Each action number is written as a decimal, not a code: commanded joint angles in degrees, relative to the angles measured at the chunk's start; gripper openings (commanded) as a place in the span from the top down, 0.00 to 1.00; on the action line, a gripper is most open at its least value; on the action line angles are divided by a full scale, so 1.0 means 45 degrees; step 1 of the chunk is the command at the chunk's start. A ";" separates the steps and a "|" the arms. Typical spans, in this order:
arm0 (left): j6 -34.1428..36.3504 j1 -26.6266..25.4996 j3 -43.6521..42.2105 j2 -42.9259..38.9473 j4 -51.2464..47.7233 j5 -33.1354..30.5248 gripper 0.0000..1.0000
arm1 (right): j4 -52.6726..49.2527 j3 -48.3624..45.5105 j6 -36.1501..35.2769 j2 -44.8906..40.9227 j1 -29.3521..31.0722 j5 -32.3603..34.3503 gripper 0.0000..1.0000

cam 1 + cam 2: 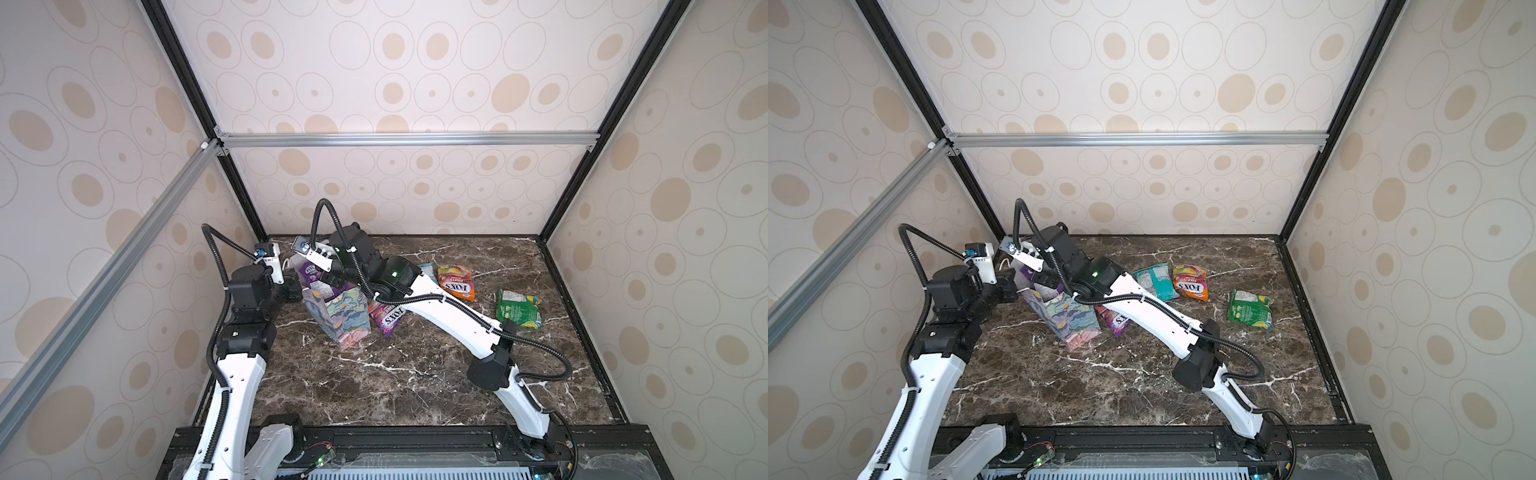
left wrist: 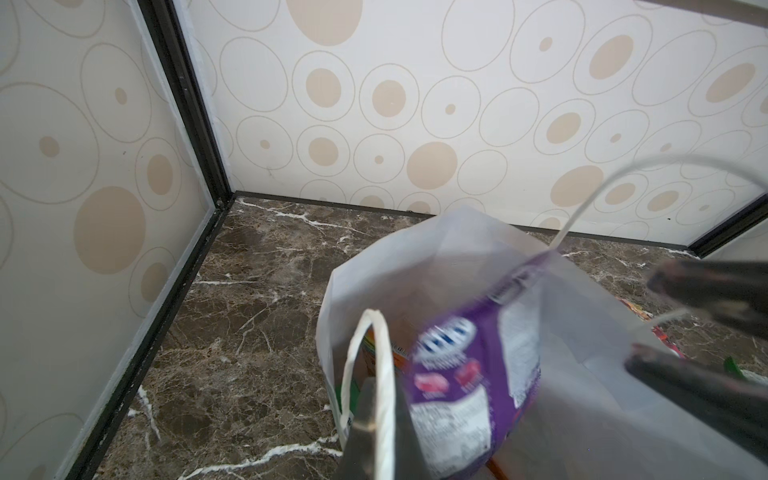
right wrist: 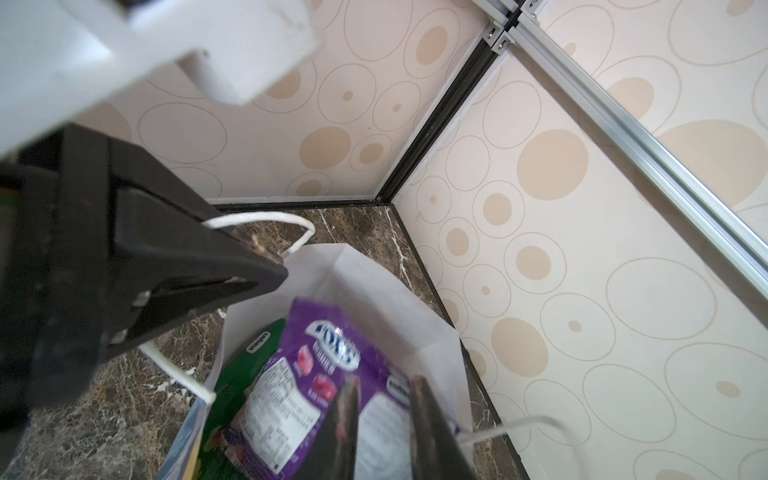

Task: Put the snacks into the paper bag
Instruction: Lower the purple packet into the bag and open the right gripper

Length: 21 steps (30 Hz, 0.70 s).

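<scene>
The floral paper bag (image 1: 343, 322) (image 1: 1075, 326) stands upright at the table's left. My left gripper (image 2: 380, 399) (image 1: 297, 289) is shut on its near white cord handle (image 2: 384, 353). Over the bag's white mouth (image 2: 415, 257), my right gripper (image 3: 384, 384) is open, fingers (image 3: 428, 415) apart. A blurred purple snack packet (image 3: 307, 374) (image 2: 469, 374) lies under them, partly inside the bag. A green packet (image 3: 245, 365) sits deeper in the bag. On the table lie a pink-purple packet (image 1: 388, 318), a teal one (image 1: 1156, 280), an orange one (image 1: 455, 282) and a green-yellow one (image 1: 519, 309).
Patterned enclosure walls (image 1: 374, 195) stand close behind and left of the bag, with a black frame post (image 2: 183, 104) in the corner. My right arm (image 1: 449, 316) stretches across the marble table (image 1: 374, 386) over the pink-purple packet.
</scene>
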 commanded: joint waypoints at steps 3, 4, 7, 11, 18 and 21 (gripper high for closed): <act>0.0307 0.0031 0.0052 -0.0070 -0.0185 -0.0079 1.00 | 0.0352 0.0027 -0.0006 -0.0310 0.0039 0.0230 0.74; 0.0310 0.0031 0.0051 -0.0072 -0.0187 -0.0096 1.00 | 0.0322 0.0032 -0.0005 -0.0358 0.0036 0.0230 0.72; 0.0308 0.0022 0.0032 -0.0127 -0.0173 -0.0144 1.00 | -0.0102 0.0090 -0.0259 -0.0468 0.0051 0.0136 0.56; 0.0322 0.0027 0.0033 -0.0212 -0.0173 -0.0262 1.00 | -0.1202 0.0099 -0.0158 -0.0704 0.0025 0.0073 0.49; 0.0298 0.0032 -0.0008 -0.0288 -0.0094 -0.0235 1.00 | -0.1070 -0.1077 0.1441 -0.2201 0.0025 0.1489 0.47; 0.0298 0.0031 -0.0007 -0.0303 -0.0096 -0.0239 1.00 | -0.0616 -0.1925 0.1929 -0.3008 0.0061 0.2148 0.46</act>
